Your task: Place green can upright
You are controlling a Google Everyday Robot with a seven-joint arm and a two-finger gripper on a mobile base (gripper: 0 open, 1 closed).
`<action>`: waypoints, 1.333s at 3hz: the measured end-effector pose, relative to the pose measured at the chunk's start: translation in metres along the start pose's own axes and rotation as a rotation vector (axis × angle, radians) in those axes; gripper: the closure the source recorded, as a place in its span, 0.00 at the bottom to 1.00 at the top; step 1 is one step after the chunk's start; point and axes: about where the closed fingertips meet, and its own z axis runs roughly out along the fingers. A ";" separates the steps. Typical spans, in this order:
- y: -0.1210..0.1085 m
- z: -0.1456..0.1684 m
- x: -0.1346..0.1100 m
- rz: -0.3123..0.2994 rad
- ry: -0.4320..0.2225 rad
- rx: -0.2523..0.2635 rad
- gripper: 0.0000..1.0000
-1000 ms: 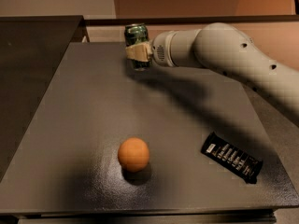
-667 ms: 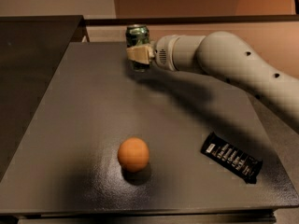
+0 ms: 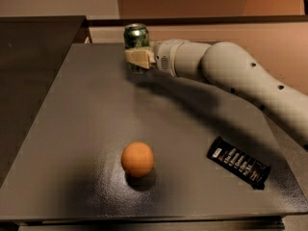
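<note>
The green can (image 3: 136, 36) is held upright at the far edge of the dark grey table (image 3: 86, 129), its silver top facing up. My gripper (image 3: 136, 58) reaches in from the right on the white arm (image 3: 231, 71) and is shut on the can's lower half. A tan finger (image 3: 139, 57) crosses the can's front and its base shows below, but I cannot tell whether the can touches the table.
An orange ball (image 3: 137, 159) lies at the table's front middle. A flat black snack bar wrapper (image 3: 239, 161) lies at the front right. A darker counter (image 3: 33, 47) adjoins the left side, and a tan wall runs behind.
The gripper and can have shifted slightly to the left along the far edge. The ball and wrapper have not moved.
</note>
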 end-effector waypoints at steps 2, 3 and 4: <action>0.003 0.008 -0.014 -0.040 0.042 0.013 1.00; 0.006 0.010 -0.019 -0.047 0.067 0.014 1.00; 0.007 0.014 -0.024 -0.050 0.094 0.011 0.85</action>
